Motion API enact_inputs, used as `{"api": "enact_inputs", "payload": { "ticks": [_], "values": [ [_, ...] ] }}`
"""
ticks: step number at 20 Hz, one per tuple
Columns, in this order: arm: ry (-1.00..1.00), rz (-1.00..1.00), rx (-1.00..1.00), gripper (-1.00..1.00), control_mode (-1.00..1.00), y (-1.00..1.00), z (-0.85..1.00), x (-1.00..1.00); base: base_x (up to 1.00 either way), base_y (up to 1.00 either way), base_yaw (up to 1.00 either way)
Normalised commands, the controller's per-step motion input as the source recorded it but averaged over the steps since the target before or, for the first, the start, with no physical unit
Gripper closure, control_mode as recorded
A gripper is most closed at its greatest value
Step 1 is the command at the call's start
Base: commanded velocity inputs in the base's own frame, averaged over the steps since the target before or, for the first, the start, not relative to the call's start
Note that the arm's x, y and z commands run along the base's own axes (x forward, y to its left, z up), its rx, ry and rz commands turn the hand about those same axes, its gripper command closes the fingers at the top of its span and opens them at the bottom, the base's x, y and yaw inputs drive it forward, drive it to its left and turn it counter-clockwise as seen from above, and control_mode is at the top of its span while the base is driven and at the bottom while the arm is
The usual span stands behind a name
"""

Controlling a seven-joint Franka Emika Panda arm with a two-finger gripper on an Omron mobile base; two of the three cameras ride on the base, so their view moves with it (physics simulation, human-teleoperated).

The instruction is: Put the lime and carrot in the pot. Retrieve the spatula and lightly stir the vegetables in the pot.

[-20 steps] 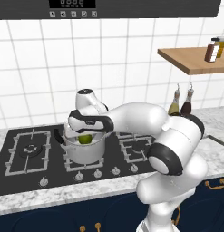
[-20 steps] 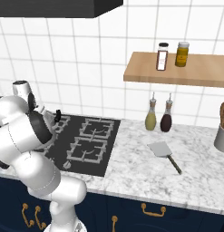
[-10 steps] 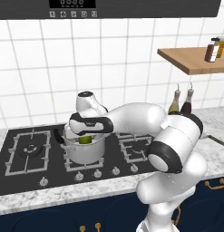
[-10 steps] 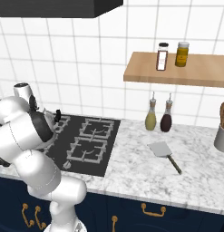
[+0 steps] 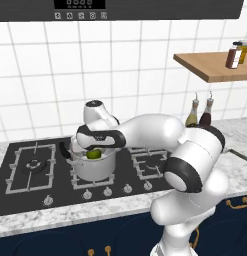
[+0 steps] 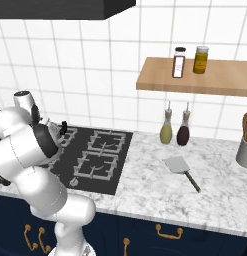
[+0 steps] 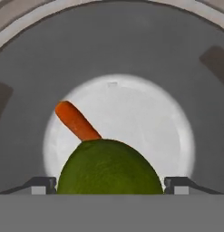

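lime [image 7: 109, 167] sits between my gripper's [image 7: 109, 185] wide-spread fingertips above the pot [image 7: 22, 90]; grip unclear; carrot [image 7: 77, 121] lies inside.

The glossy white robot arm [image 5: 160, 132] is built of rounded, bulbous segments joined by dark charcoal bands at the joints. A short white cylindrical cap with a dark grey top face is seen at the wrist. Two small dark grey finger tips [image 7: 41, 185] with lighter grey faces are carried by the end effector [image 7: 111, 186].
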Motion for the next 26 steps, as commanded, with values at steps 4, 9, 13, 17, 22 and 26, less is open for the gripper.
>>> {"api": "enact_inputs", "payload": {
  "ticks": [4,9,13,17,22,26],
  "values": [
    [-0.15,0.00,0.00,-1.00,-1.00,0.00,0.24,-0.04,0.00,0.00,0.00],
    [-0.17,0.00,0.01,-1.00,-1.00,0.00,0.40,-0.09,0.00,0.00,0.00],
    [-0.16,0.00,0.07,-1.00,-1.00,-0.31,0.54,-0.42,0.00,0.00,0.00],
    [-0.01,0.00,0.01,-1.00,-1.00,-0.42,0.53,-0.60,0.00,0.00,0.00],
    [0.00,0.00,0.00,-1.00,-1.00,-0.51,0.48,-0.59,0.00,0.00,0.00],
    [0.00,0.00,0.00,-1.00,-1.00,-0.44,0.27,-0.43,0.00,0.00,0.00]
  ]
}}
